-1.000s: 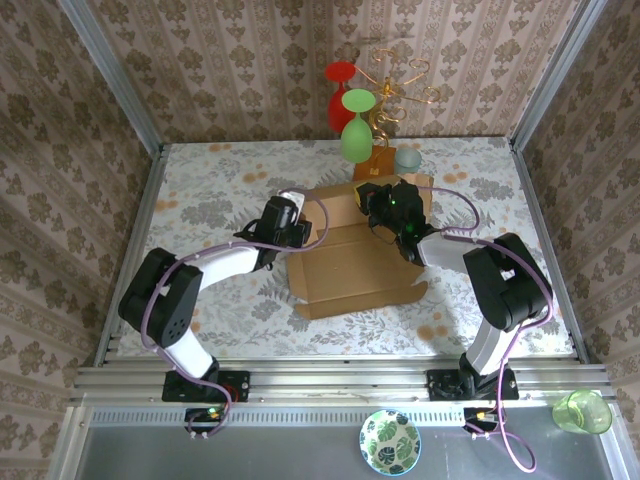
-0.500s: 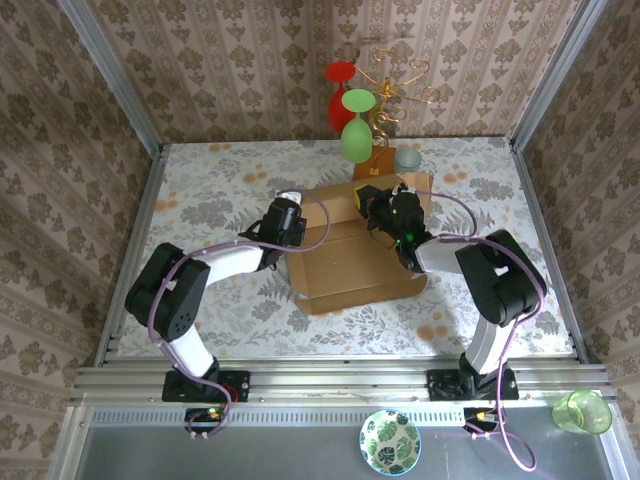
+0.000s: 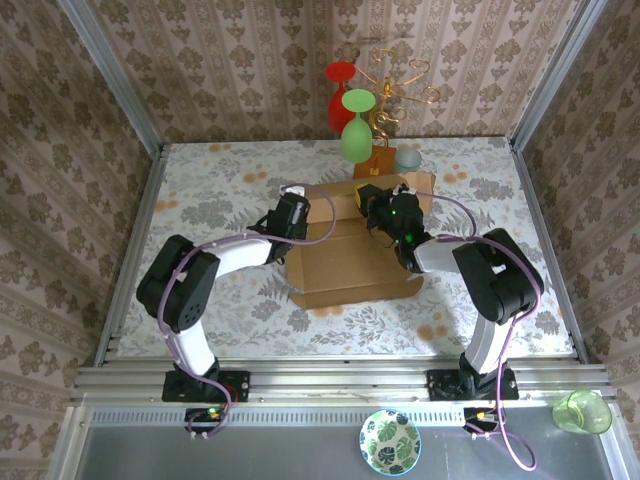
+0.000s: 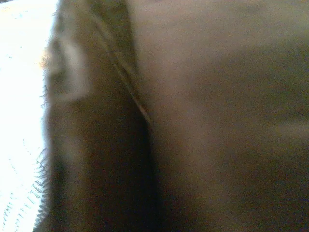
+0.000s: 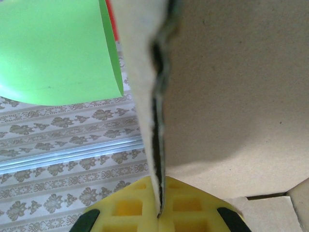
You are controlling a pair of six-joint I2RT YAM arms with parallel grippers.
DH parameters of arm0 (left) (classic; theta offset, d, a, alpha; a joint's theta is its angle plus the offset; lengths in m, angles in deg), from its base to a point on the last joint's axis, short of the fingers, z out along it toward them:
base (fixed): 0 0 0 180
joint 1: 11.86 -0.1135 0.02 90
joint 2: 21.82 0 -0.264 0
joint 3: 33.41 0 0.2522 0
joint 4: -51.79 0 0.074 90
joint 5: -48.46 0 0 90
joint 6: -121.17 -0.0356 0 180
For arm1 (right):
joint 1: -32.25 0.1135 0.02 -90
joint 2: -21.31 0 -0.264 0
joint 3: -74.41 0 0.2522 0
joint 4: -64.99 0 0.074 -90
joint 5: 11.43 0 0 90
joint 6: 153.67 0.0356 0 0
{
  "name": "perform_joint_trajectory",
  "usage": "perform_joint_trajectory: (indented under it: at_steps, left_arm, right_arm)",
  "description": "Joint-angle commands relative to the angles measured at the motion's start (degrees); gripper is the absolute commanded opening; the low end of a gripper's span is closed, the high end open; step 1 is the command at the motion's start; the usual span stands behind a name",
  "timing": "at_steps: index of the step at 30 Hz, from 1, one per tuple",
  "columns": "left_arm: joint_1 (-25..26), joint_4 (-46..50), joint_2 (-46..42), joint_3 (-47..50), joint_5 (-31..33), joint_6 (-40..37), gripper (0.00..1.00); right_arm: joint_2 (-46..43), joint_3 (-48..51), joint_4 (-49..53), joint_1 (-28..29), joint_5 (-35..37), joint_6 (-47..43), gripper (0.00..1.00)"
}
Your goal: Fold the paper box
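The table is a wide flat top under a pale cloth printed with grey leaves and small orange flowers, walled with patterned paper on three sides. At its middle lies a large, plain brown cardboard paper box, its creased panels spread flat on the cloth and its 12 o'clock flap lifted. At 12 o'clock, near the far edge, stands the small orange-brown wooden square base of a gold wire rack. Just beside that, on its 3 o'clock side, sits a pale blue-grey round cup. I cannot tell whether the box's raised flap touches the base.
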State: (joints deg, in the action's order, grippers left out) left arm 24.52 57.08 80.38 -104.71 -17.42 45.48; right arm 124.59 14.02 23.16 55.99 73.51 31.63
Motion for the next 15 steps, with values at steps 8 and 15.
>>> perform_joint_trajectory:
  at_steps: [8, 15]
  left_arm:
    - [-0.52, 14.99, 4.42, -2.32, 9.15, 6.26, 0.0]
    - [-0.59, 15.94, 3.35, -1.85, 9.99, 5.18, 0.0]
  right_arm:
    - [1.84, -0.3, 0.41, 1.05, -2.29, 1.28, 0.0]
    - [-2.87, 0.59, 5.45, 1.19, 0.97, -0.3, 0.2]
